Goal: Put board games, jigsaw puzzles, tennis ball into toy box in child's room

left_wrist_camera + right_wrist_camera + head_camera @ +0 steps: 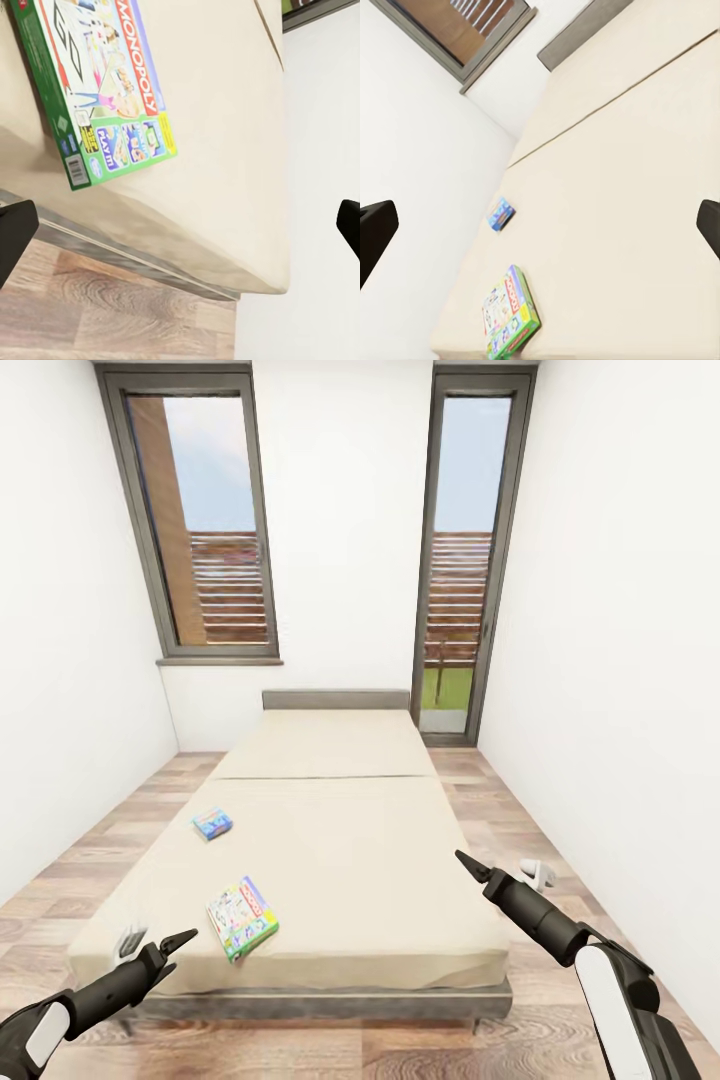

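Two board games lie on the beige bed. A small blue square one sits toward the bed's left side. A longer white-green Monopoly box lies near the foot edge. My left gripper hovers open just off the bed's front left corner, a short way left of the Monopoly box, with nothing between its fingers. My right gripper is open and empty over the bed's right edge; past it lie the blue game and the Monopoly box. The table, toy box, jigsaw puzzles and tennis ball are out of view.
White walls close in on both sides of the bed. Strips of wood-plank floor run along each side and in front of the dark grey bed frame. Two tall dark-framed windows stand behind the low headboard.
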`<state>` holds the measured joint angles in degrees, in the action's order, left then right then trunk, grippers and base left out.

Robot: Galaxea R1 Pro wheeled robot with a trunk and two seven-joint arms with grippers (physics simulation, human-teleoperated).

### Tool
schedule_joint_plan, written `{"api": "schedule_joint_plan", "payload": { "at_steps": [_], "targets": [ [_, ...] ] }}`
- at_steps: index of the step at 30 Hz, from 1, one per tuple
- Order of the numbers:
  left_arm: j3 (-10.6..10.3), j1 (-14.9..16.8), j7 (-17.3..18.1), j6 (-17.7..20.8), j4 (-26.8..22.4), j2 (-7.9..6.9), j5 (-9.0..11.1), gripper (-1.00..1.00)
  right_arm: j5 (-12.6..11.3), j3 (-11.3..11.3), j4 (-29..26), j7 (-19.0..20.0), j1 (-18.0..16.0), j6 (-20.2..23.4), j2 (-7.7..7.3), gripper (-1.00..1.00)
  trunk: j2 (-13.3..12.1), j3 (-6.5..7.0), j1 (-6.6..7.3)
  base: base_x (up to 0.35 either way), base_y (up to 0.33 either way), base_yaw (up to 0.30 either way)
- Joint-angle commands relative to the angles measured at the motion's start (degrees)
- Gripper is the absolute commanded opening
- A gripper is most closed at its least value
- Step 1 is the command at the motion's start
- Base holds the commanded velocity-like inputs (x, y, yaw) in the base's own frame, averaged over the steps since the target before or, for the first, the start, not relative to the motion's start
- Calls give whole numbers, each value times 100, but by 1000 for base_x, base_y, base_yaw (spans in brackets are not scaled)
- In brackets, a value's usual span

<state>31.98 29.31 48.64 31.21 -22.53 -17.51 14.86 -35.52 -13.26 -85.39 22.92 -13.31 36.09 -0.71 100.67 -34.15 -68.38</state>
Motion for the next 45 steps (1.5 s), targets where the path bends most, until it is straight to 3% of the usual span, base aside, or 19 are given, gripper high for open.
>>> {"api": "schedule_joint_plan", "payload": {
  "at_steps": [1,20,25,28,31,45],
  "targets": [
    [19,5,13,43,3,-1,17,100,-22,-10,-2,11,-5,40,1,100,45,-24,-22,0,0,0],
    [19,5,26,49,3,-6,17,100,-50,-10,-196,128,-2,154,-8,100,807,-365,-439,0,0,0],
    [19,6,41,100,3,-6,17,100,-54,-10,-339,819,-2,392,-45,100,1007,-455,-549,0,0,0],
    [19,5,52,204,3,-6,17,100,-26,-10,-374,1620,-4,469,-78,100,1127,-509,-615,0,0,0],
    [19,5,55,278,3,-6,14,100,-5,-10,-379,1991,-4,491,-102,100,1248,-563,-681,0,0,0],
    [14,9,73,492,3,-6,0,100,-44,-5,-365,2291,-5,507,-122,100,1809,-814,-988,0,0,0]
  ]
}}
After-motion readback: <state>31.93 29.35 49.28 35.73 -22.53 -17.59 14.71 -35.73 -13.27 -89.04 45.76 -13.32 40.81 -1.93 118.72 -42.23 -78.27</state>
